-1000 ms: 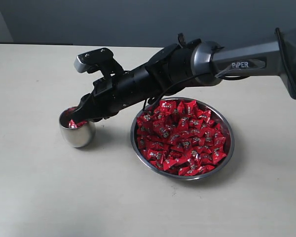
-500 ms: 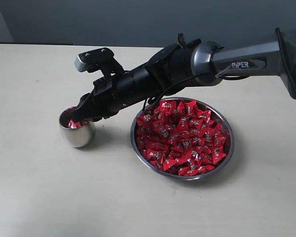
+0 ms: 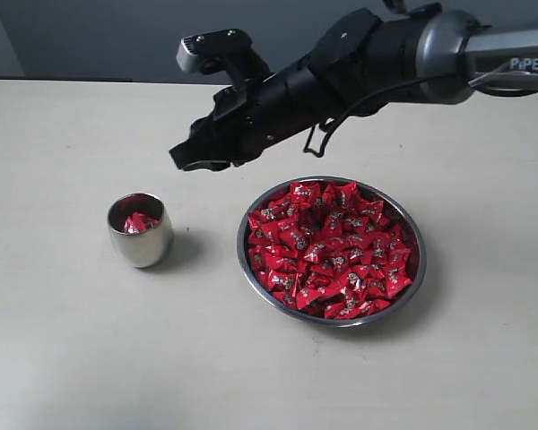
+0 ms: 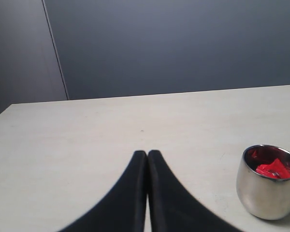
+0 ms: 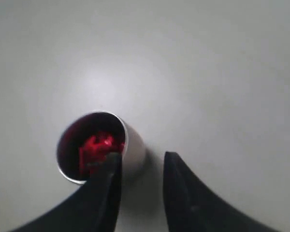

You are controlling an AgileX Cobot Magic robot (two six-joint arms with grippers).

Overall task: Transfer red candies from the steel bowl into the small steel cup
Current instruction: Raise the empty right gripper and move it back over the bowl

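**Right gripper hangs empty over the desk**

The right gripper (image 3: 190, 159) hovers clear above the desk (image 3: 63, 349), jaws parted with nothing between them. The steel bowl (image 3: 419, 260) sits heaped with red candies (image 3: 327, 246). To its left and apart from it, the small steel cup (image 3: 140, 237) stands upright with red wrapper inside, perhaps 1 or 2 pieces, hard to count. The left gripper (image 4: 147, 154) is clenched on nothing.

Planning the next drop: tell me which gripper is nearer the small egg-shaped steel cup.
Right. The right gripper hovers open to the right of the small egg-shaped steel cup; the left gripper, shut, sits farther off to its side.
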